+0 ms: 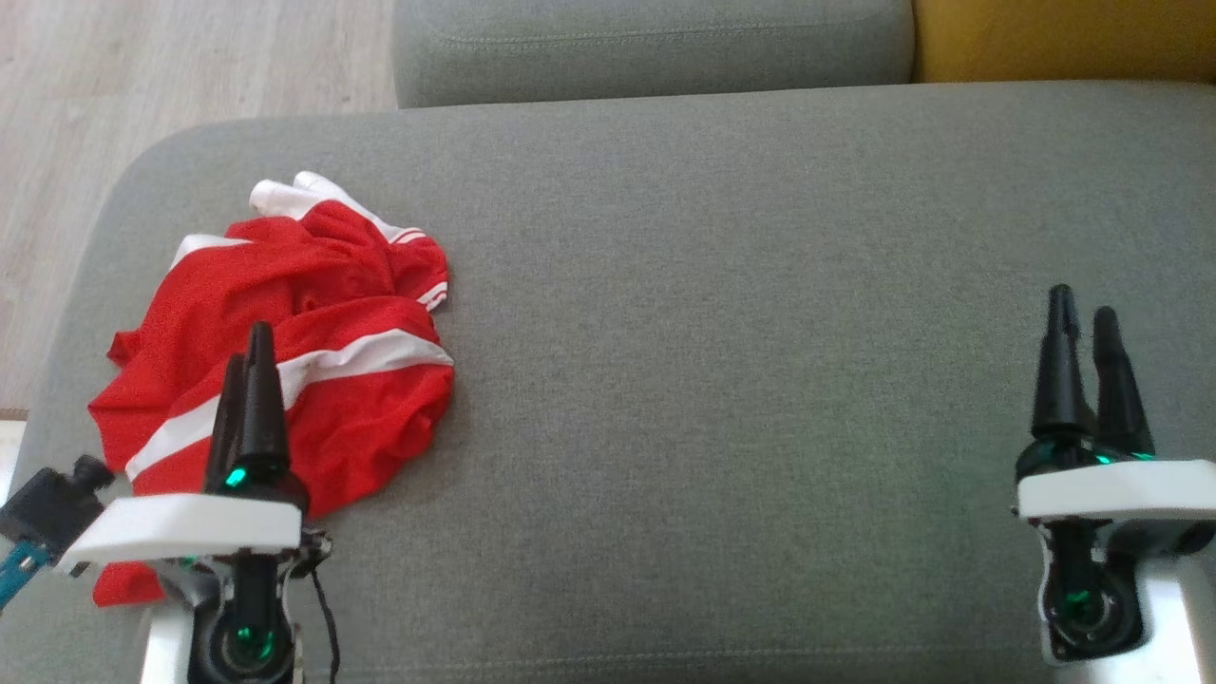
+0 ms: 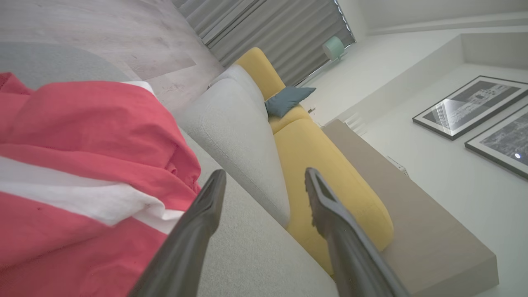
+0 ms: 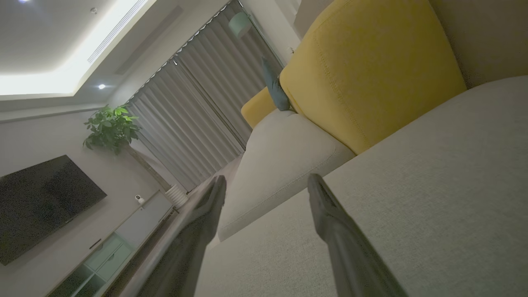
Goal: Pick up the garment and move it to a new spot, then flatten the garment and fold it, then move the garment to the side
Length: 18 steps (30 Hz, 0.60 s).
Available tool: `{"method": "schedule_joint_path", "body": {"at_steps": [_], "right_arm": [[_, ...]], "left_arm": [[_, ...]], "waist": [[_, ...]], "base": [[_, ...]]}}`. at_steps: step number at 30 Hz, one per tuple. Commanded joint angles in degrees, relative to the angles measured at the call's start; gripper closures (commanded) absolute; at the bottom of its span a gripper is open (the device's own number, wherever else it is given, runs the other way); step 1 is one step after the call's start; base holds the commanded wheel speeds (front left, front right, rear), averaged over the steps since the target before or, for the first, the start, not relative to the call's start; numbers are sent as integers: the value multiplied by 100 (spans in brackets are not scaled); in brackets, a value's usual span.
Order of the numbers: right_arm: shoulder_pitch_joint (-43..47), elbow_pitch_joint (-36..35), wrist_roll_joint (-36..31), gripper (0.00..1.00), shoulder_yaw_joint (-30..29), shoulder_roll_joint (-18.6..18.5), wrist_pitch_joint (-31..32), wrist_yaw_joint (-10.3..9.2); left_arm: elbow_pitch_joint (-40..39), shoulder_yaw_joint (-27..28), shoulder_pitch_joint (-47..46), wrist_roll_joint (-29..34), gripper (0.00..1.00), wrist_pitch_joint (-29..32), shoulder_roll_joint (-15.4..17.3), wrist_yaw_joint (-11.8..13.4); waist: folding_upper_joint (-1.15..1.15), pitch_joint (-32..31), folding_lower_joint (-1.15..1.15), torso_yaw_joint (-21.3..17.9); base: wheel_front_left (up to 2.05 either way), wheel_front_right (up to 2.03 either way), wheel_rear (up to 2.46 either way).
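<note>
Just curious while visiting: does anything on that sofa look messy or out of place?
Yes: the red and white garment lies crumpled in a heap near the left edge of the grey sofa seat, not flat. Nothing else stands out.

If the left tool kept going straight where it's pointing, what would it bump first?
The left tool would probably meet the grey back cushion first. The red garment lies just beside its path; depth is hard to judge.

The left gripper (image 1: 247, 344) and its mount (image 1: 180, 527) hide the near part of the garment (image 1: 332, 275); the yellow cushion (image 1: 1064, 38) is cut off far right.
</note>
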Motion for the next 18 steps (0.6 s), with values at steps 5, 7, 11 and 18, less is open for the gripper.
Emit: {"method": "schedule_joint_path", "body": {"at_steps": [5, 7, 11, 18], "right_arm": [[-211, -367, -633, 0, 202, -41, -150, 15], [-199, -390, -824, 0, 238, -42, -183, 15], [-180, -423, -1197, 0, 315, -43, -251, 16], [-134, -426, -1811, 0, 465, -46, -369, 17]], "left_arm": [[-375, -117, -327, 617, 0, -146, 89, 25], [-390, -197, -338, 876, 0, -180, 90, 9], [-398, -351, -349, 1348, 0, -247, 93, 26], [-298, -633, -324, 2222, 0, -363, 99, 56]], "waist": [[0, 83, 0, -28], [0, 104, 0, -38], [0, 129, 0, -65], [0, 122, 0, -122]], "base": [[0, 0, 0], [0, 0, 0], [0, 0, 0], [0, 0, 0]]}}
